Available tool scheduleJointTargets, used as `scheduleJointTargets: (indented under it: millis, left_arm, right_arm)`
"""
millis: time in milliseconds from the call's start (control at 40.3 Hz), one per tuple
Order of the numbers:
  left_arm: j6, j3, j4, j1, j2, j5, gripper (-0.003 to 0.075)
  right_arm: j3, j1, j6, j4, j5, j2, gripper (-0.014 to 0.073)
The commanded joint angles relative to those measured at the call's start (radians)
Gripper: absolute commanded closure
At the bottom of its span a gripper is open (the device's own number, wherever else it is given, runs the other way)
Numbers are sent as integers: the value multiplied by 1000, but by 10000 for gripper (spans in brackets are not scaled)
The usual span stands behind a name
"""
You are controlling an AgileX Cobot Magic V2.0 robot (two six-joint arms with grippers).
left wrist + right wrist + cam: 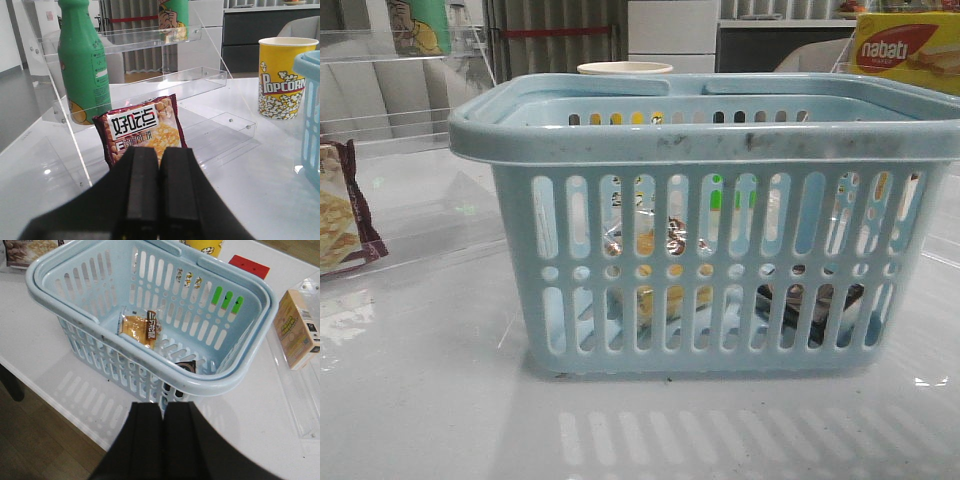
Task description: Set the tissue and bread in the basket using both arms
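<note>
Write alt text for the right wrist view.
A light-blue slotted basket on a white table holds a clear packet of golden-brown bread and, near the rim, a dark tissue pack. The right gripper, jaws together and empty, shows in the foreground.

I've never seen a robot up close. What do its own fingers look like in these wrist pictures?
Both look alike. The left gripper and the right gripper each show two flat, matte black, block-like fingers on a wider black base. No cables, markings or labels are visible on them.
</note>
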Motion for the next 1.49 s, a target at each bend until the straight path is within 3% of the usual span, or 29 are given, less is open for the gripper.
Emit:
scheduleJointTargets:
  millis: [0,174,372,546,819,893,1241,1464]
  left_arm:
    - [-4,-2,-8,-7,-18,-85,624]
    - [-4,-2,-8,-7,-18,-85,624]
    - [-4,-2,-8,-7,-18,-85,624]
    - [-4,-2,-8,-7,-18,-85,624]
    - [-4,-2,-8,-7,-16,-85,624]
    - [-4,-2,-8,-7,-16,-85,624]
    - [-4,-2,-8,-7,-16,-85,624]
    - [-4,-2,-8,-7,-16,-85,624]
  right_arm:
    - [-5,0,-9,-24,-116,-33,527]
    - [109,-167,-9,-75,-241,-173,527]
    - [344,-405,-9,-91,-421,-377,527]
    - [550,-518,-8,-78,-537,-501,527]
    - [841,-567,-6,35,-866,-548,527]
    - [834,-567,-5,51,-822,-548,527]
    - [837,-567,-5,51,-910,-548,527]
    - [837,-567,-5,81,-889,-548,527]
